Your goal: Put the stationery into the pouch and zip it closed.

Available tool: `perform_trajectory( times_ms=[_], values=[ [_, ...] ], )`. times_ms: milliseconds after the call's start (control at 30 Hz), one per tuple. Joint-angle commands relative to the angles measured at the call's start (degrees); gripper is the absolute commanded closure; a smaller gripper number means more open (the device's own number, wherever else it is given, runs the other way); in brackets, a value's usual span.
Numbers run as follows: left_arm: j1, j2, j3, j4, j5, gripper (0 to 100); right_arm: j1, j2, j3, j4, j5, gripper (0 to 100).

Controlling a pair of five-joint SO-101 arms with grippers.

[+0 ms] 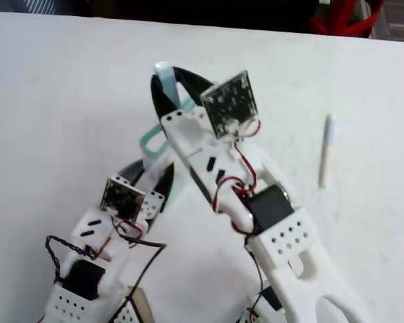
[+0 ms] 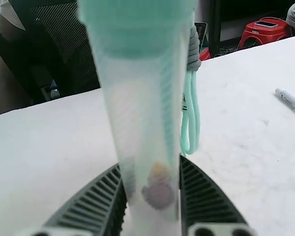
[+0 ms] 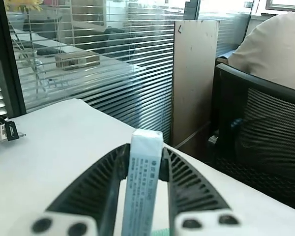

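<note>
Pinching pouch [image 2: 142, 98] upright in left gripper [image 2: 150, 196]; pinching blue stick [image 3: 143, 187] in right gripper [image 3: 145, 157], close by pouch. Left to do: load stick and the pen [image 1: 326, 151] that lies well apart on table [image 1: 54, 101], then zip.

The high camera is looking steeply down over the white table [image 1: 67, 81] from above its near edge. The left wrist camera is sitting behind the left gripper [image 2: 151, 164], facing level across the table, very near the clamped pouch [image 2: 137, 98]. The right wrist camera is looking along the right gripper [image 3: 145, 149], near the pinched pale blue block [image 3: 145, 187], tilting slightly down across the table toward window blinds [image 3: 88, 73]. High and left wrist views are sharing the pen [image 1: 326, 151].
</note>
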Motion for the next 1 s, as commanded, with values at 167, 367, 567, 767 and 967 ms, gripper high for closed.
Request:
perform_trajectory(
  times_ms=[167,367,567,767,967],
  values=[
    [0.13,0.40,0.09,-0.88,-0.70,88,1.19,-5.23,0.79,-0.22,-0.44,98.1],
    [0.31,0.40,0.09,-0.88,-0.70,88,0.84,-5.14,0.88,-2.24,-0.44,98.1],
    [0.31,0.40,0.09,-0.88,-0.70,88,0.84,1.98,0.79,-7.16,0.00,98.1],
    [0.04,0.40,0.00,-0.88,-0.62,88,1.19,6.20,1.05,-7.87,0.00,98.1],
    [-0.04,0.40,-1.58,-0.53,-0.18,87,1.01,6.11,1.05,-3.38,0.00,98.1]
  ],
)
